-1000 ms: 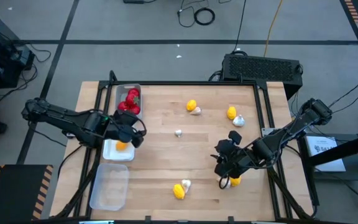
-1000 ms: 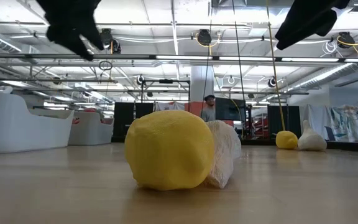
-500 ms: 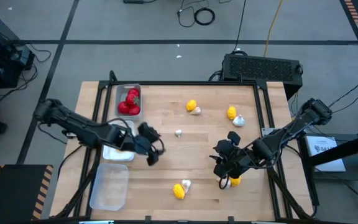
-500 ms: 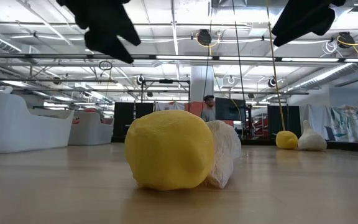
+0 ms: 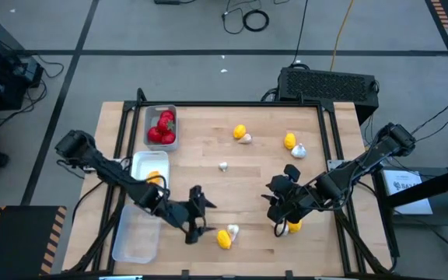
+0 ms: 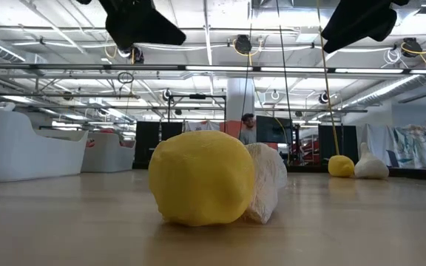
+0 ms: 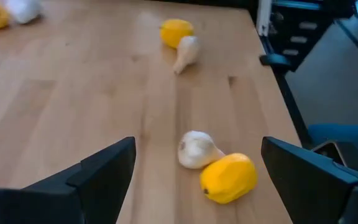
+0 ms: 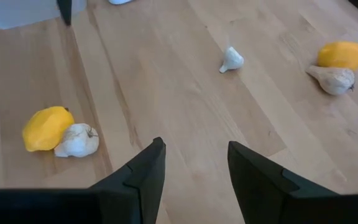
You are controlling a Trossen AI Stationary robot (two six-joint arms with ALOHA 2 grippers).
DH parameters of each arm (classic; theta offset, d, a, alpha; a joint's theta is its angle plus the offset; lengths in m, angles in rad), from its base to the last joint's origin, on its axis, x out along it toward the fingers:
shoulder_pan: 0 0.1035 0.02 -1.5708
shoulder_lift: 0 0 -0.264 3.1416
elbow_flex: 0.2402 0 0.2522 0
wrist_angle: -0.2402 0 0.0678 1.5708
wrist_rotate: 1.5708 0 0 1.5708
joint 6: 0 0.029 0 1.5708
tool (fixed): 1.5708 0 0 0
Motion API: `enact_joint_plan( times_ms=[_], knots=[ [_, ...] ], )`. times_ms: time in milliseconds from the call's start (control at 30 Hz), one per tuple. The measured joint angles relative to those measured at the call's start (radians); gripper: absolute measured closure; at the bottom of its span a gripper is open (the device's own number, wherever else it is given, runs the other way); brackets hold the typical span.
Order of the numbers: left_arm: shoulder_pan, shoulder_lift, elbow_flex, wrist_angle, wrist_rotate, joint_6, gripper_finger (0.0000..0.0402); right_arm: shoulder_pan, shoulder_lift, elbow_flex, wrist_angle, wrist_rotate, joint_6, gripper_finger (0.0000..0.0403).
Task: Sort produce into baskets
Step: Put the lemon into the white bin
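Note:
My left gripper (image 5: 201, 218) is open, well above the table's near middle. A yellow lemon-like piece (image 7: 229, 178) and a whitish garlic bulb (image 7: 197, 149) lie on the wood just ahead of its spread fingers; it touches neither. My right gripper (image 5: 275, 210) hangs half open at the near right, above another lemon and garlic pair (image 5: 290, 227), with nothing between its fingers (image 8: 148, 168). Three baskets line the left edge: the far one (image 5: 150, 113) holds red pieces, the middle one (image 5: 140, 163) one yellow piece, the near one (image 5: 134, 237) nothing.
Further produce lies on the wood: a lemon and garlic (image 5: 242, 134) at the far middle, another pair (image 5: 292, 145) at the far right, and a small garlic bulb (image 5: 223, 166) alone in the middle. A black frame edges the table.
My left gripper has swung from over the middle basket toward the table's near edge and right, sinking and turning at the wrist, and now hangs beside the lemon and garlic at the near middle. It has stayed open. The produce has not moved.

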Motion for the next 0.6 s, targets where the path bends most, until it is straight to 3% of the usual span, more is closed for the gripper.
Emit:
enact_joint_plan(
  times_ms=[133,467,600],
  knots=[
    [-0.034,0.086,0.019,0.069,-0.002,0.014,0.0047,0.000,0.000,0.000,0.000,0.000,-0.010,0.0239],
    [-0.100,0.304,0.195,0.057,-0.067,0.064,0.0047,0.003,0.011,0.000,0.005,0.000,-0.010,0.0239],
    [-0.097,0.341,0.225,0.058,-0.033,0.096,0.0047,0.010,0.032,0.000,0.013,0.003,-0.011,0.0239]
  ],
)
